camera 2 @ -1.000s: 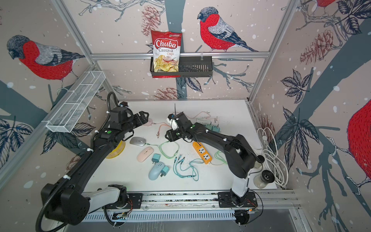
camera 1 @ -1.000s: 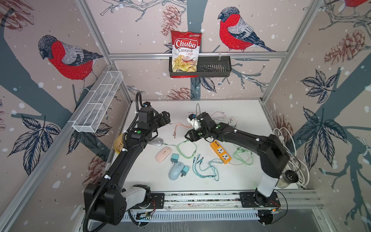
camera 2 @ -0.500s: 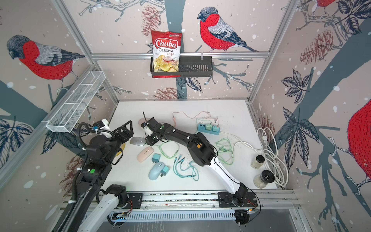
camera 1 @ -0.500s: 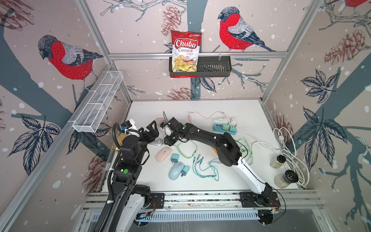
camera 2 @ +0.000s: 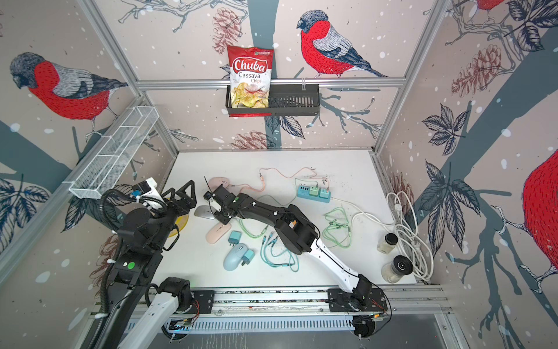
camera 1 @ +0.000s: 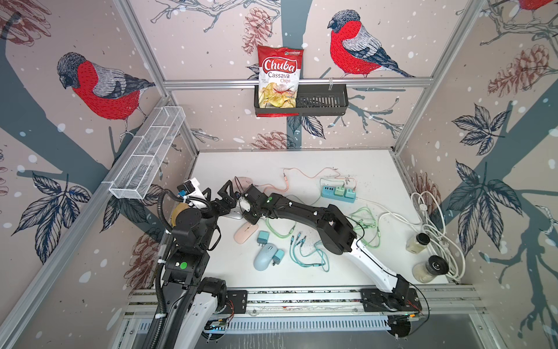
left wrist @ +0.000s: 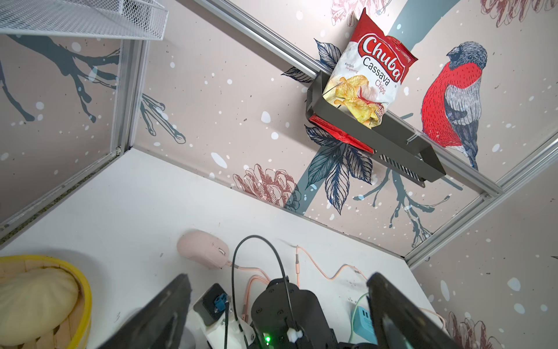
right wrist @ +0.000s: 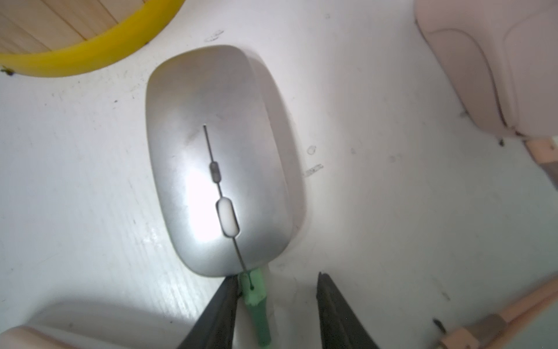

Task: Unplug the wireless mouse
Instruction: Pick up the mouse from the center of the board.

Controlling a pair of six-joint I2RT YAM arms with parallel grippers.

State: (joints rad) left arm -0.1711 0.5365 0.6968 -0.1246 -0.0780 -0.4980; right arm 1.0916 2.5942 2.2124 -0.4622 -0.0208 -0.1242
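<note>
One silver mouse [right wrist: 220,163] lies flat on the white counter [right wrist: 392,211], and a pale green plug [right wrist: 255,299] is seated in its front edge. The right hand [right wrist: 276,278] straddles that plug with its jaws parted. One dark finger [right wrist: 220,314] touches the plug's side, and the other stands clear of it across a strip of bare counter (so nothing is gripped). In both top views the mouse sits toward the counter's left side, partly hidden under the tip of the right arm.

A green cable [camera 1: 277,229] loops away from there toward the middle of the counter. Just beyond the mouse's rear is the yellow rim of a steamer basket [right wrist: 90,57], which holds a pale bun [left wrist: 36,296]. A near pink mouse [camera 1: 245,234] lies just beside the silver one on the robot's side. A far pink mouse [camera 1: 245,181] lies toward the back wall with a pink cable [camera 1: 302,176] plugged into it.

The left hand [camera 1: 218,193] hangs close to the right one, spread wide and empty. Farther out are a blue mouse [camera 1: 264,255] and a teal power strip [camera 1: 338,193].
</note>
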